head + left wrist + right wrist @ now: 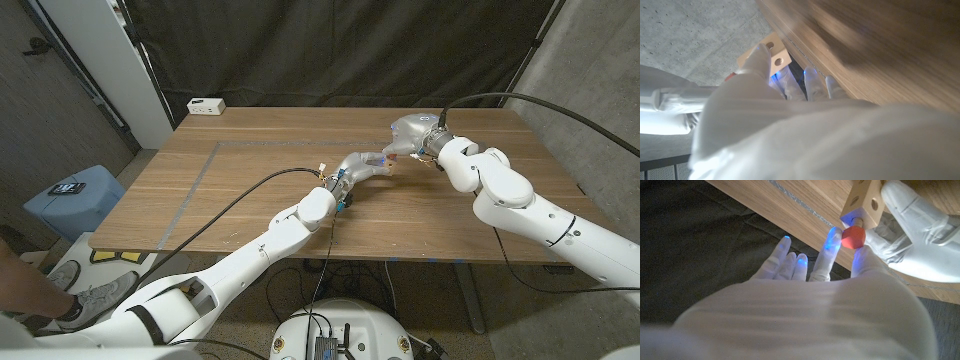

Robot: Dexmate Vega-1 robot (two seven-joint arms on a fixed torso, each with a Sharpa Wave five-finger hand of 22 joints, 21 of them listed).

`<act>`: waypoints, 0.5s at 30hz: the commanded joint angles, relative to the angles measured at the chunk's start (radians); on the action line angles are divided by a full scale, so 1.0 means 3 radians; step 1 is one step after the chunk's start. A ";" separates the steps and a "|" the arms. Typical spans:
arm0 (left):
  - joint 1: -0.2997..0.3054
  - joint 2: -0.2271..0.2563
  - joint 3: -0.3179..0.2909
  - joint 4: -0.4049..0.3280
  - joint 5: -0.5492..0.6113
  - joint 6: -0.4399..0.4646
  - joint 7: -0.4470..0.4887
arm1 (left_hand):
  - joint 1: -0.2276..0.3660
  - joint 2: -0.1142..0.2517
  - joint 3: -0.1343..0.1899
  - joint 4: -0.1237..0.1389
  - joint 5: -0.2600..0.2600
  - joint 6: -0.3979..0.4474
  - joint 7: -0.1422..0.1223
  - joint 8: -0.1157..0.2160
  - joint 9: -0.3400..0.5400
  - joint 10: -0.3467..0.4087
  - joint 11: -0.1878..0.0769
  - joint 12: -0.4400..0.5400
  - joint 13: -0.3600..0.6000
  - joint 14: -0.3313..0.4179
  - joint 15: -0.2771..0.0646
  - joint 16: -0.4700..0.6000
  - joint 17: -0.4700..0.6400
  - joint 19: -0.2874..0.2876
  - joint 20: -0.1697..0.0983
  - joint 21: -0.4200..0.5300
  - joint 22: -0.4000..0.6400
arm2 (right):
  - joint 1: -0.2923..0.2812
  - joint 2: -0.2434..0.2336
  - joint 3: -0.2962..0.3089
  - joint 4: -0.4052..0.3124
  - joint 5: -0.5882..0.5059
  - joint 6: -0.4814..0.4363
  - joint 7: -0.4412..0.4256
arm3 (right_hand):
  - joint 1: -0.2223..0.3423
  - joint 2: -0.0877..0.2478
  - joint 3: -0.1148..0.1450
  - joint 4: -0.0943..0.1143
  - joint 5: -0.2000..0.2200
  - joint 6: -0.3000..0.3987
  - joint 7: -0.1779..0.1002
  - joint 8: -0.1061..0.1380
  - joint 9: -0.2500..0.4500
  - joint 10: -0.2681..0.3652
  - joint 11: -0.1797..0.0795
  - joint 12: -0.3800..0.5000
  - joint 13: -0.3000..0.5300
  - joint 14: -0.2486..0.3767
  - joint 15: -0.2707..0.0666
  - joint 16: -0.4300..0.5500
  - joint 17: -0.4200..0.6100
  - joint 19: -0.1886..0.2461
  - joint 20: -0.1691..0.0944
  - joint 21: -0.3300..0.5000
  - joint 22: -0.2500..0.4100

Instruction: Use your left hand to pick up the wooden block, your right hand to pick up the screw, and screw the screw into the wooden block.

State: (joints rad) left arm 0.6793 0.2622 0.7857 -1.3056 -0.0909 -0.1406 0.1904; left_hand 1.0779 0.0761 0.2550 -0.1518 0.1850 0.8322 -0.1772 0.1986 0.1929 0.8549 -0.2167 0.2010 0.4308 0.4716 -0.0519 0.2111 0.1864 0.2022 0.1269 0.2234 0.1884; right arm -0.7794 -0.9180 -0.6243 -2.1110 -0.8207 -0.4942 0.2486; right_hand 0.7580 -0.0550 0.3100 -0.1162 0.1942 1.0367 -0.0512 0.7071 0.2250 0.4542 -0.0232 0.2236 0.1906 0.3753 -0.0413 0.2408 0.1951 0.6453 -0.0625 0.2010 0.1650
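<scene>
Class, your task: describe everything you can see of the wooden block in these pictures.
The wooden block is a pale, light-coloured cube-like piece with round holes drilled in its faces. The left hand holds it above the table, near the middle. The screw, with its red hexagonal head, sits at one hole on the block's face, pinched by the right hand. The left wrist view shows one hole on each of two faces.

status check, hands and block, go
Left hand holds block above the table. Right hand pinches red screw, head at a block hole. Nothing in the way.
</scene>
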 commanded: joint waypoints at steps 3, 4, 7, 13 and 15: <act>0.0014 0.0006 -0.0004 -0.0017 0.0002 0.0007 0.0015 | 0.0015 0.0047 0.0036 0.0004 0.0023 0.0017 0.0006 0.0026 0.0005 0.0015 -0.0006 0.0032 0.0014 0.0034 -0.0208 -0.0006 0.0006 0.0022 -0.0007 0.0002 0.0014 | -0.0030 0.0103 -0.0025 0.0046 -0.0183 -0.0039 -0.0098 | -0.0028 0.0005 -0.0017 -0.0007 0.0000 0.0128 -0.0011 0.0046 -0.0014 0.0079 -0.0025 0.0025 0.0010 0.0063 -0.0221 0.0021 0.0008 0.0051 -0.0025 0.0025 0.0016; 0.0015 0.0006 -0.0005 -0.0018 -0.0002 0.0007 0.0012 | 0.0012 0.0047 0.0036 0.0005 0.0023 0.0019 0.0006 0.0027 0.0005 0.0014 -0.0006 0.0031 0.0014 0.0036 -0.0207 -0.0005 0.0006 0.0022 -0.0008 0.0002 0.0014 | -0.0033 0.0109 -0.0025 0.0051 -0.0190 -0.0037 -0.0112 | -0.0028 0.0006 -0.0018 -0.0009 0.0000 0.0151 -0.0014 0.0052 -0.0018 0.0089 -0.0032 0.0025 0.0009 0.0071 -0.0222 0.0022 0.0007 0.0055 -0.0026 0.0024 0.0016; 0.0015 0.0007 -0.0005 -0.0019 0.0000 0.0008 0.0014 | 0.0009 0.0049 0.0037 0.0007 0.0023 0.0025 0.0004 0.0029 0.0005 0.0012 -0.0005 0.0031 0.0014 0.0038 -0.0204 -0.0006 0.0006 0.0023 -0.0007 0.0002 0.0014 | -0.0046 0.0143 -0.0024 0.0066 -0.0215 -0.0054 -0.0159 | -0.0031 0.0015 -0.0022 -0.0014 0.0002 0.0245 -0.0009 0.0072 -0.0035 0.0138 -0.0043 0.0028 0.0008 0.0095 -0.0239 0.0023 0.0006 0.0070 -0.0029 0.0020 0.0017; 0.0017 0.0007 -0.0009 -0.0019 -0.0008 0.0010 0.0013 | 0.0009 0.0048 0.0041 0.0006 0.0024 0.0031 0.0004 0.0031 0.0005 0.0007 -0.0005 0.0029 0.0014 0.0039 -0.0207 -0.0008 0.0004 0.0025 -0.0010 0.0003 0.0014 | -0.0049 0.0213 -0.0044 0.0109 -0.0298 -0.0104 -0.0236 | 0.0008 0.0047 -0.0011 -0.0043 0.0005 0.0428 -0.0017 0.0105 -0.0069 0.0231 -0.0069 0.0033 0.0006 0.0168 -0.0273 0.0035 0.0002 0.0110 -0.0037 0.0020 0.0018; 0.0019 0.0008 -0.0010 -0.0023 -0.0010 0.0015 0.0014 | 0.0006 0.0049 0.0042 0.0008 0.0024 0.0031 0.0006 0.0031 0.0005 0.0005 -0.0005 0.0028 0.0014 0.0039 -0.0204 -0.0008 0.0004 0.0025 -0.0008 0.0003 0.0014 | -0.0048 0.0218 -0.0047 0.0117 -0.0308 -0.0095 -0.0248 | 0.0016 0.0061 -0.0008 -0.0047 0.0005 0.0489 -0.0031 0.0114 -0.0080 0.0263 -0.0081 0.0035 0.0004 0.0181 -0.0282 0.0036 0.0002 0.0119 -0.0043 0.0019 0.0019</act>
State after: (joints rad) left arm 0.6827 0.2632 0.7854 -1.3099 -0.0914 -0.1390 0.1929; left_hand 1.0748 0.0785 0.2570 -0.1498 0.1844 0.8321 -0.1772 0.2040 0.1932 0.8530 -0.2179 0.2043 0.4332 0.4770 -0.0466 0.2111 0.1864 0.2021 0.1268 0.2234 0.1884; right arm -0.7893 -0.8822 -0.6316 -2.0936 -0.8756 -0.5075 0.2098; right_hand 0.7544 -0.0508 0.3057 -0.1206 0.1943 1.1604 -0.0571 0.7310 0.2033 0.5157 -0.0444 0.2295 0.1907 0.4139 -0.0441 0.2447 0.1952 0.6690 -0.0607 0.2010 0.1650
